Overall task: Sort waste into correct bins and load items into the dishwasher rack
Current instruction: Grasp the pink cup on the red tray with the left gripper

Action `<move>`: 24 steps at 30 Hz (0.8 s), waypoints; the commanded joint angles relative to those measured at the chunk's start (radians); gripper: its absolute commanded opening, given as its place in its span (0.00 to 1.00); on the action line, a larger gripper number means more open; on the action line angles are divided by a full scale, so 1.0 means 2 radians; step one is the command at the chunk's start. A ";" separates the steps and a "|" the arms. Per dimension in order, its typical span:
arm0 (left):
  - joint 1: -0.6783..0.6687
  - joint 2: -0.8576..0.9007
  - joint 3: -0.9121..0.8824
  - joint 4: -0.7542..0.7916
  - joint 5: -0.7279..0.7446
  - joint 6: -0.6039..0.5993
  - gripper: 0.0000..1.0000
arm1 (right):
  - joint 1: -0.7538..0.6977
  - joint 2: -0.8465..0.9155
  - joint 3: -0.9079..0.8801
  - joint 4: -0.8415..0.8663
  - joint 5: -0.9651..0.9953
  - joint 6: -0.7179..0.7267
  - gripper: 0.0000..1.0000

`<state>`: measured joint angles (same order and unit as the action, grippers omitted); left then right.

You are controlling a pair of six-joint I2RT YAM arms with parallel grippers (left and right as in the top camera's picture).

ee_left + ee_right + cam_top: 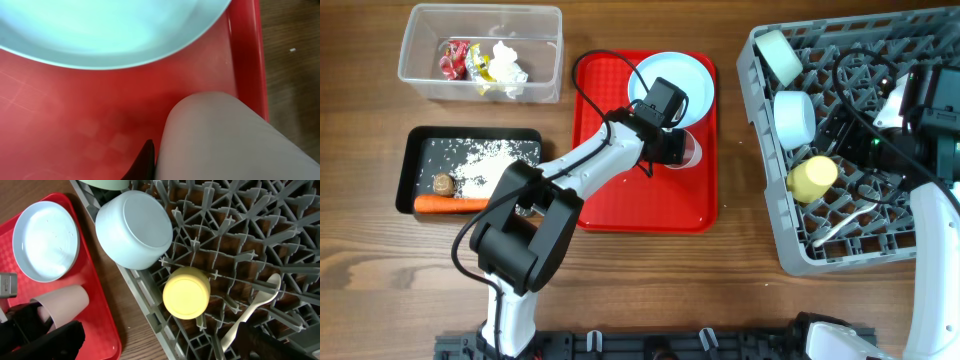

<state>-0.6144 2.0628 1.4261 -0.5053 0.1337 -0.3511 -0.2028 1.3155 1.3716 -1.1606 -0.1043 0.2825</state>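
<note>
Lying on its side at the centre-right of the glossy red serving tray (620, 190), the pink cup (688, 150) has the left tool (676, 148) closed tight at its mouth end, apparently pinching the thin wall; exact contact is hard to tell. Just above it on the same tray sits a round light blue plate (670, 78), smooth w/ a shallow raised rim. At the right of the frame, the grey plastic dishwasher rack (765, 170), a grid of upright pegs, holds two pale bowls (778, 55) (795, 115) tipped on their sides, a yellow cup (812, 178) bottom-up btwn pegs, and a white plastic spoon (835, 232) near the lower edge. The right tool (880, 125) hangs over the rack, jaws spread wide, gripping nothing. Upper left, a clear rectangular tub (420, 20) contains red and yellow wrappers (460, 60) plus crumpled white tissue (507, 62). Below it, a shallow black tray (410, 170) holds scattered rice grains (485, 165), a small brown lump (443, 184) and an orange carrot (450, 204). All of it rests on a wood-grain table (380, 280).
</note>
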 commanded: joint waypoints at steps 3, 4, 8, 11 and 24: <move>0.010 -0.067 0.002 -0.014 0.075 -0.012 0.04 | 0.002 0.001 -0.013 0.004 -0.034 -0.019 1.00; 0.015 -0.079 0.002 -0.018 0.092 -0.012 0.04 | 0.002 0.001 -0.018 0.007 -0.050 -0.032 1.00; 0.053 -0.128 0.002 -0.035 0.180 -0.011 0.04 | 0.002 0.001 -0.038 0.027 -0.160 -0.095 1.00; 0.093 -0.151 0.002 -0.039 0.273 0.005 0.04 | 0.002 0.001 -0.052 0.044 -0.267 -0.147 1.00; 0.196 -0.150 0.000 -0.050 0.630 0.122 0.04 | 0.019 0.003 -0.160 0.258 -0.659 -0.217 1.00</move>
<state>-0.2211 1.7576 1.4261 -0.6064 1.1400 -0.2199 -0.1921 1.3155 1.1156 -0.7368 -1.1103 -0.1104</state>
